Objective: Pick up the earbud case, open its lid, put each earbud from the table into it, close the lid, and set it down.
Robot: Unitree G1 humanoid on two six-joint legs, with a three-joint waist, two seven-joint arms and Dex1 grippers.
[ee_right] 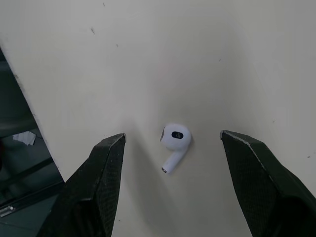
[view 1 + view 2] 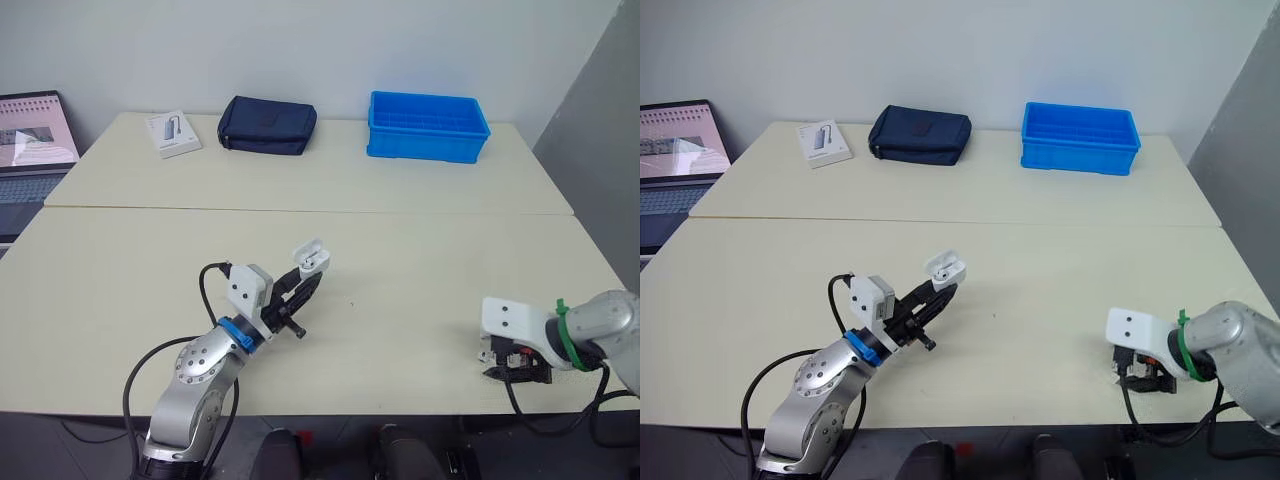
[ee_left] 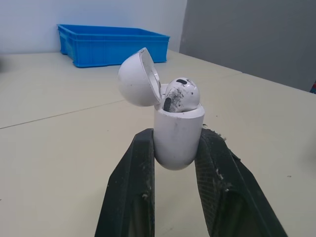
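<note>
Your right gripper [image 1: 173,134], at five o'clock, hangs spread wide astride a glossy white earbud [image 1: 176,138] on the cream table [image 2: 420,260]. At seven o'clock, the left gripper [image 2: 312,278] clamps the smooth white earbud case [image 3: 177,136], lid [image 3: 134,79] flipped up; its wrist view reveals a scuffed earbud [image 3: 181,94] seated inside. Far off at twelve sit a navy fabric pouch [image 2: 267,125] and a blue plastic crate [image 2: 428,127].

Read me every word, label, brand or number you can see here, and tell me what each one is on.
Nothing here reads clearly enough to quote.
On the laptop screen: lines of content, too blurred to read.
On the white box at the far side of the table: printing too small to read.
On the dark pouch: any label is too small to tell.
On the earbud case and the blue bin: no marking visible.
</note>
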